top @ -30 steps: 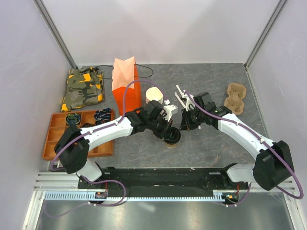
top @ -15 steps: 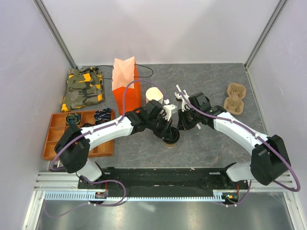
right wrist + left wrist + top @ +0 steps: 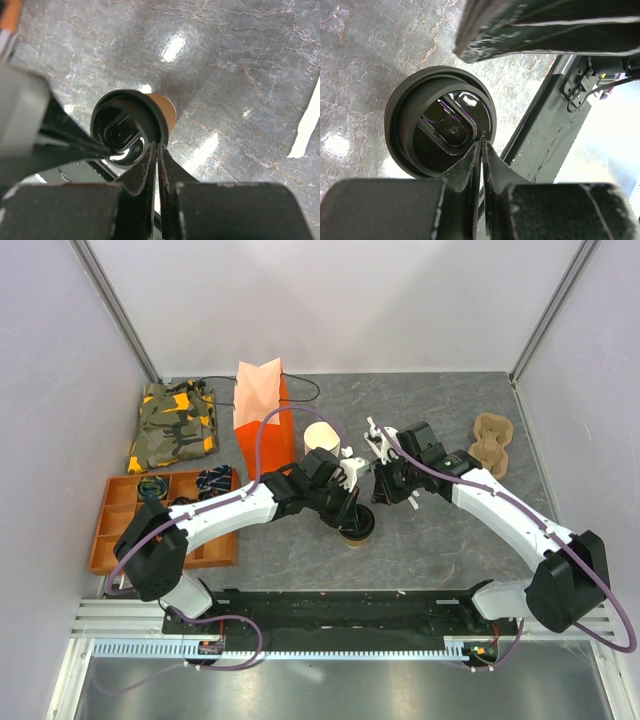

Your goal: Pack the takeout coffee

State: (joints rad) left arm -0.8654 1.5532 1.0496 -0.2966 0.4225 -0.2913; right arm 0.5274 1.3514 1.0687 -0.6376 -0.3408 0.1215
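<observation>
Grey marbled tabletop (image 3: 430, 545); small tan paper cup with round black plastic lid (image 3: 440, 122) upright beneath left gripper (image 3: 481, 146), beside right gripper (image 3: 156, 147); both pressed together, empty.

**Left wrist: closed fingers at the lid's edge**

Looking straight down on a round black plastic lid (image 3: 437, 127). It has a raised outer rim and a glossy sunken centre with an oblong moulded shape. Embossed lettering near the right edge is too small to read.

The left gripper (image 3: 481, 148) comes up from the bottom of the frame. Its dark fingers (image 3: 467, 167) are pressed together with only a thin slit between them, and the tips overlap the lid's lower right rim.

The grey marbled tabletop (image 3: 365, 50) lies all round the lid. A blurred dark bar (image 3: 545, 30) crosses the top; what it is cannot be told. A black base rail (image 3: 547, 135) with cabling runs along the right.
</observation>
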